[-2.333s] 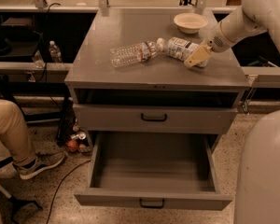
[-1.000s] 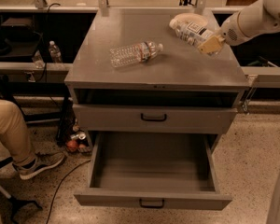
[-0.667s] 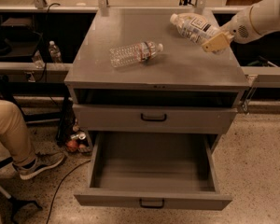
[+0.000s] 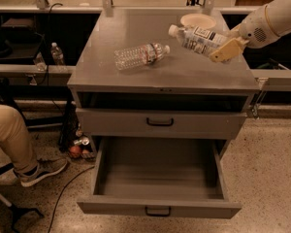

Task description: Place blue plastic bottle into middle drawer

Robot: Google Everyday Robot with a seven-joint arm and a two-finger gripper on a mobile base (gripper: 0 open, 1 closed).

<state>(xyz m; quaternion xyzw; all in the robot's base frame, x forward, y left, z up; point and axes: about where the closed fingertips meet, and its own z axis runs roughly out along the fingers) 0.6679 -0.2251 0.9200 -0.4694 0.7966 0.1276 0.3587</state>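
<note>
The blue plastic bottle point(image 4: 199, 38), pale with a white cap and white label, is held tilted in the air above the right side of the cabinet top, cap pointing left. My gripper point(image 4: 226, 47) is shut on its base end, reaching in from the right edge of the view. The middle drawer point(image 4: 159, 181), a wide grey tray with a small black handle on its front, is pulled open below and nothing shows inside it.
A clear ribbed water bottle point(image 4: 140, 55) lies on the cabinet top point(image 4: 111, 42). A white bowl point(image 4: 198, 19) sits behind the held bottle. The drawer above point(image 4: 160, 122) is closed. A person's leg and shoe point(image 4: 19, 144) are at the left.
My gripper has lifted the blue plastic bottle off the cabinet top and carried it up and slightly toward the front. The clear bottle has not moved.
</note>
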